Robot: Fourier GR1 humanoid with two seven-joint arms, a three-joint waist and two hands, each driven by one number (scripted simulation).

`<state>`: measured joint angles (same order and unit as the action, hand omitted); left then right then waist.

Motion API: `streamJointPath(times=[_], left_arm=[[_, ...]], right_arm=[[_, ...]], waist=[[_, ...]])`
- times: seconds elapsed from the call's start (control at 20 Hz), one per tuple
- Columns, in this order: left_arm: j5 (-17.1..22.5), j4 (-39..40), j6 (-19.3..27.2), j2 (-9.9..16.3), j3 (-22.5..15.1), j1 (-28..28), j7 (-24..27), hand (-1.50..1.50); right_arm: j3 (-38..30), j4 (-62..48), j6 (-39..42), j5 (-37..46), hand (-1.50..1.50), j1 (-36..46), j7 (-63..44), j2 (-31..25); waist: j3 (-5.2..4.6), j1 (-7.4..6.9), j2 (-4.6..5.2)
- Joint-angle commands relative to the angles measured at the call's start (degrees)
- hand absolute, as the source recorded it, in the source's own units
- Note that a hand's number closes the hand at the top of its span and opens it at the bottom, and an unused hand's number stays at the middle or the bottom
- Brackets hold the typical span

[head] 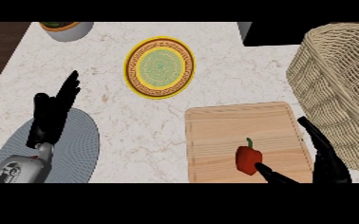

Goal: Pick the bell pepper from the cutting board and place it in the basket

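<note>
Now the right robot hand (324, 163) is spread open over the cutting board (231, 123), thumb tip touching the pepper (247, 159) just to its left. Beyond it stands the basket (329, 80). Far left, the left robot hand (51, 111) rests open.

I see even, bright light across the marble counter (140, 118), no glare anywhere. Around the cutting board (238, 123) shadows are faint; the bell pepper (248, 160) on it casts almost none. The basket (329, 85) right of the board shows soft shading
</note>
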<state>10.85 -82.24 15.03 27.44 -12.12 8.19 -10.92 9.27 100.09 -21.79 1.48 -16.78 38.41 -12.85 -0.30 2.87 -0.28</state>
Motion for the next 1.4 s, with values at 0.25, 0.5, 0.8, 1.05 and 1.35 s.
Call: streamJointPath(times=[0.25, 0.5, 0.8, 1.05, 1.35], left_arm=[[-1.1, 0.9, 0.3, -0.9, -0.5, 0.5, 0.7, 0.0], [-0.3, 0.6, -1.2, -0.3, 0.3, 2.2, -1.4, 0.0], [-1.0, 6.8, -3.9, -2.5, 1.9, 5.0, 2.7, 0.0], [-2.8, 5.5, -4.4, -3.9, 2.8, 5.7, 0.5, 0.0], [-2.6, 0.4, -6.3, -2.9, 4.1, 1.8, -1.5, 0.0]], right_arm=[[-2.3, 10.7, 3.1, 18.1, -1.5, -18.4, -20.7, -22.4], [-1.5, 25.8, 12.6, 18.1, -1.5, -28.0, -31.5, -30.1], [-2.4, 40.0, 18.8, 17.2, -1.5, -27.7, -47.3, -30.0], [0.2, 39.6, 19.8, 20.4, -1.5, -23.8, -50.9, -23.9], [-4.4, 38.2, 17.2, 22.1, -1.5, -28.1, -46.1, -20.1]], waist=[[-0.5, 0.21, 0.45], [-0.03, -0.86, 0.17], [0.19, -2.03, 0.37], [0.26, -2.35, 0.28], [0.29, -2.18, 0.08]])
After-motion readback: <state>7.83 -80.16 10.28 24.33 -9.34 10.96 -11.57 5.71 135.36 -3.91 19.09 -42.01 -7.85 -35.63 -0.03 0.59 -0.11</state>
